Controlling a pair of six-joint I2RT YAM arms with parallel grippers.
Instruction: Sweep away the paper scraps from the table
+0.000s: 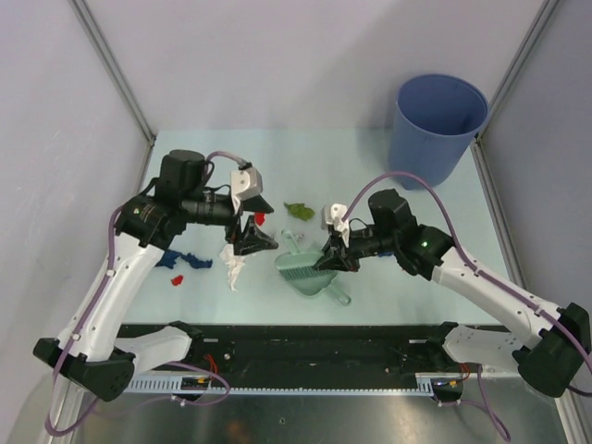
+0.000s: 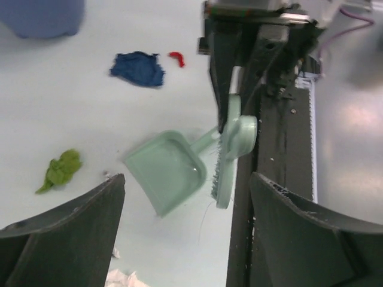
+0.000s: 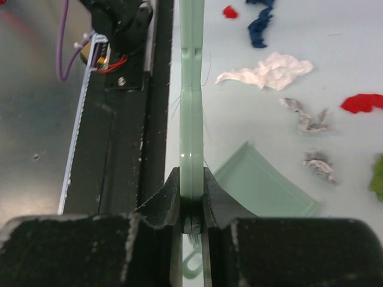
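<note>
Paper scraps lie on the pale green table (image 1: pixel 388 277): a green one (image 1: pixel 299 211), a red one (image 1: pixel 260 219), a white one (image 1: pixel 231 264), a dark blue one (image 1: pixel 190 261) and a small red one (image 1: pixel 177 278). My right gripper (image 3: pixel 192 197) is shut on the head of the pale green brush (image 3: pixel 191 89), holding it on edge beside the dustpan (image 1: pixel 301 270). In the top view the right gripper (image 1: pixel 327 261) hangs at the dustpan's right side. My left gripper (image 1: pixel 252 239) stands open over the white scrap, nothing between its fingers (image 2: pixel 72 221).
A blue bucket (image 1: pixel 439 125) stands at the table's back right corner. The black front rail (image 1: pixel 314 342) runs along the near edge. Grey scraps (image 3: pixel 305 116) lie near the dustpan (image 3: pixel 263 185).
</note>
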